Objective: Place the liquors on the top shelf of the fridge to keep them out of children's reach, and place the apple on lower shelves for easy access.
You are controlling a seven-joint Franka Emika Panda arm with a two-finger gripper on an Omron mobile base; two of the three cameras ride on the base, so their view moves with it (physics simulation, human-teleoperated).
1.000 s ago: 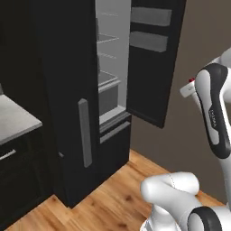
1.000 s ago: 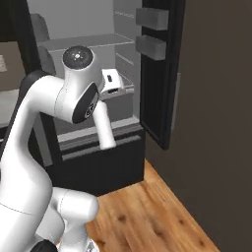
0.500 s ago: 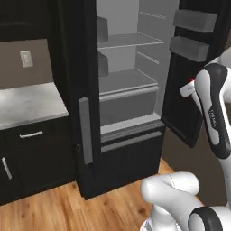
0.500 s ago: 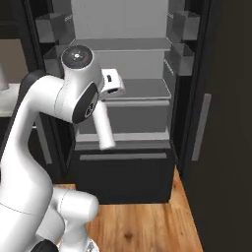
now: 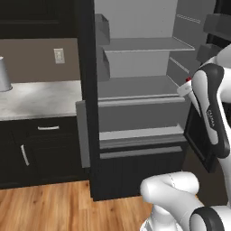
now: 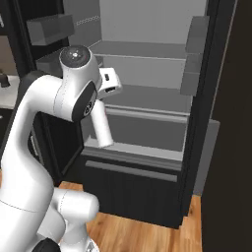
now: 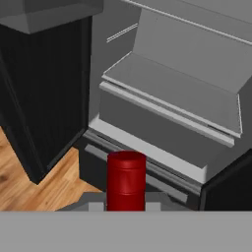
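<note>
Bottle [image 7: 126,180], red cap up, sits in the gripper [image 7: 126,205], which is clamped on it in front of the open fridge [image 5: 135,113]. Top shelf [image 5: 144,44] is bare, and so is the lipped lower shelf [image 7: 170,96] just ahead.

Matt grey fridge [image 5: 135,58] shelves, glossy red bottle cap [image 7: 126,179], wood-plank floor [image 5: 45,207].

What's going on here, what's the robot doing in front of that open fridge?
The white arm is facing the open fridge with a bottle in its gripper: the hand view shows the red cap standing up between the fingertips. The top shelf and the lipped lower shelf are both bare in these views. The bottle has not been set down yet.
</note>
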